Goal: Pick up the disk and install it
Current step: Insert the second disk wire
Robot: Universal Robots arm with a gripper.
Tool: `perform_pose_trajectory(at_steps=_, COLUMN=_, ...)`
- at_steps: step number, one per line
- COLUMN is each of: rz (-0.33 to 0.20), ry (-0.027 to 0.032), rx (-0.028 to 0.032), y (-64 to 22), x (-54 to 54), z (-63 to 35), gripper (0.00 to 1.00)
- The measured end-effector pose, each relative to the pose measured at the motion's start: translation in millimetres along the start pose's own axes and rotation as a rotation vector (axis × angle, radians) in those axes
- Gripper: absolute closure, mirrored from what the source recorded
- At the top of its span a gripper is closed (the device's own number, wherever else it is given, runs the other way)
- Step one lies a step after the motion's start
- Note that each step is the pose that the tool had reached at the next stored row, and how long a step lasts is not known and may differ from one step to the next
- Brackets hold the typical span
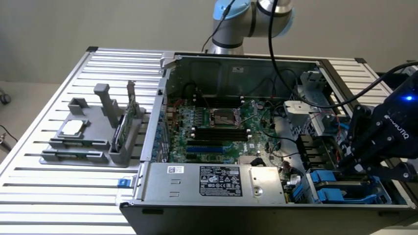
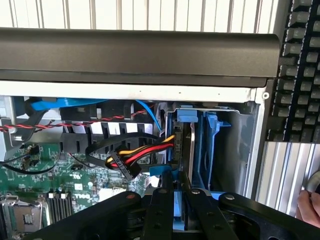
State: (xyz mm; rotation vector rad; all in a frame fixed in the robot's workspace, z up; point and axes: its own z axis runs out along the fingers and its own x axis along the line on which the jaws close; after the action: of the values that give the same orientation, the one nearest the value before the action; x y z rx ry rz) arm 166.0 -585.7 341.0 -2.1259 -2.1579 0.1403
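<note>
Wrist view first: your gripper (image 2: 175, 200) has its two black fingers (image 2: 159, 210) drawn close together, and between them you can see a strip of blue, the edge of the disk (image 2: 175, 212) in its carrier. So the jaws are clenched on the disk, narrow because they pinch it across its thin side. That grip keeps the disk on edge, which suits the upright blue bay (image 2: 200, 145) right ahead of the fingers.

Take the bay as your landmark. The disk sits at its mouth, lined up with the slot, though you cannot tell how far in it has gone. Just beside the bay, a bundle of red, yellow and black wires ends in a black plug (image 2: 125, 162), close to the fingers. Past that plug lies the green board (image 2: 30, 182). Behind the bay runs the dark case wall (image 2: 140, 55), and outside it a keyboard (image 2: 300, 65).

In the exterior view, the gripper (image 1: 365, 166) hangs over the bay (image 1: 339, 188) in the case (image 1: 196, 188) corner at that view's lower right. Well apart from the bay, on the table (image 1: 39, 196), a grey stand (image 1: 91, 132) holds the chip (image 1: 72, 128).
</note>
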Motion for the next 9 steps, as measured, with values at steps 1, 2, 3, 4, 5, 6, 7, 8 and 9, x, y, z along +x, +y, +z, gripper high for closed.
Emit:
perform_pose_trajectory(at_steps=1, rz=0.000, ry=0.0000, rx=-0.0007, y=-0.2, x=0.0, z=0.2, gripper=0.84)
perform_pose_trajectory(at_steps=2, rz=0.000, ry=0.0001, rx=-0.0015, y=-0.5, x=-0.1, z=0.5, gripper=0.84)
perform_pose_trajectory(at_steps=3, rz=0.000, ry=0.0001, rx=-0.0021, y=-0.7, x=-0.1, z=0.7, gripper=0.84)
perform_pose_trajectory(at_steps=4, rz=0.000, ry=0.0000, rx=-0.0025, y=-0.8, x=-0.1, z=0.8, gripper=0.84)
perform_pose_trajectory(at_steps=5, rz=0.000, ry=-0.0002, rx=-0.0029, y=-0.9, x=-0.1, z=0.9, gripper=0.84)
perform_pose_trajectory(at_steps=6, rz=0.000, ry=0.0000, rx=-0.0032, y=-0.9, x=-0.1, z=1.2, gripper=0.84)
perform_pose_trajectory(at_steps=7, rz=-0.001, ry=0.0000, rx=-0.0034, y=-0.9, x=-0.1, z=1.4, gripper=0.84)
perform_pose_trajectory(at_steps=8, rz=-0.001, ry=0.0001, rx=-0.0038, y=-0.9, x=-0.2, z=1.7, gripper=0.84)
perform_pose_trajectory(at_steps=9, rz=-0.001, ry=0.0001, rx=-0.0040, y=-0.8, x=-0.2, z=1.9, gripper=0.84)
